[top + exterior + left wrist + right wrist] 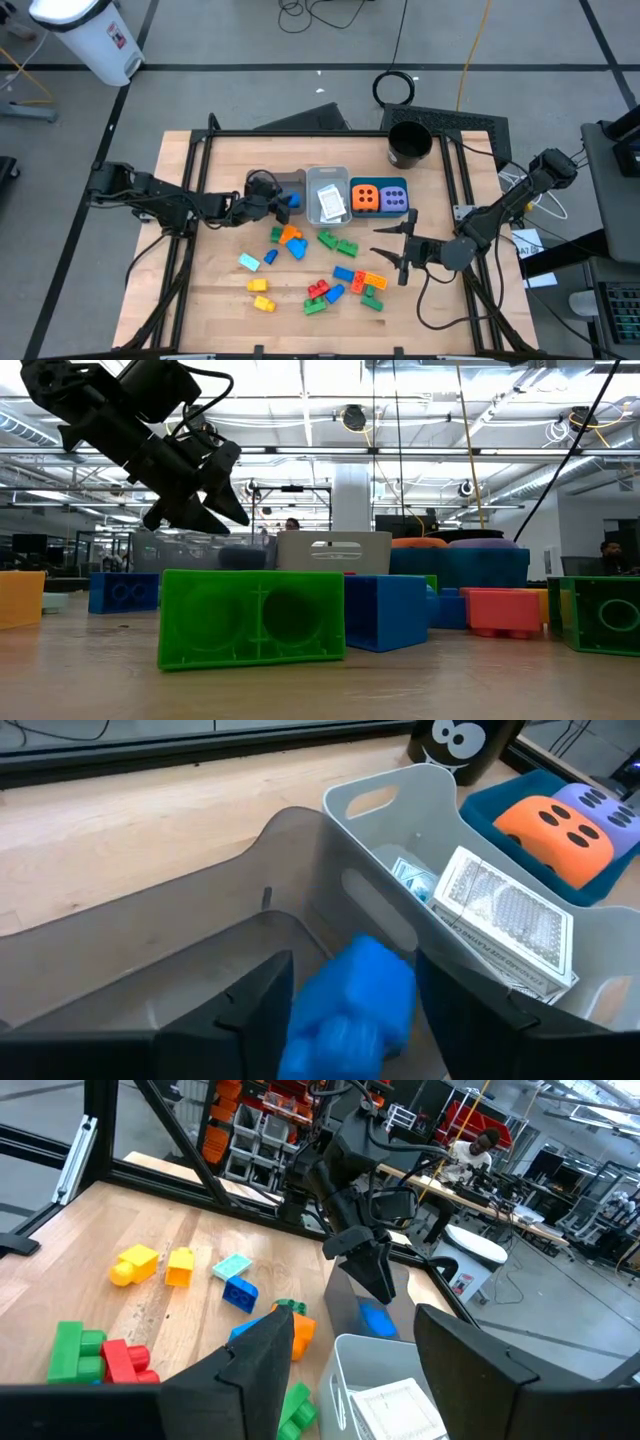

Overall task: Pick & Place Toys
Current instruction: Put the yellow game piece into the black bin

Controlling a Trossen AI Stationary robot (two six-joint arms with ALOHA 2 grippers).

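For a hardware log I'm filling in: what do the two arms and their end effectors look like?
Both arms are black, built of slim jointed segments with dark cables running along them. The left end effector and right end effector each end in two flat, tapering black fingers. No markings or labels are readable on either.

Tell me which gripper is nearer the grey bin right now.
Left. The left gripper sits over the grey bin, a blue brick below its open jaws. The right gripper hangs past the teal bin, over the table's right side.
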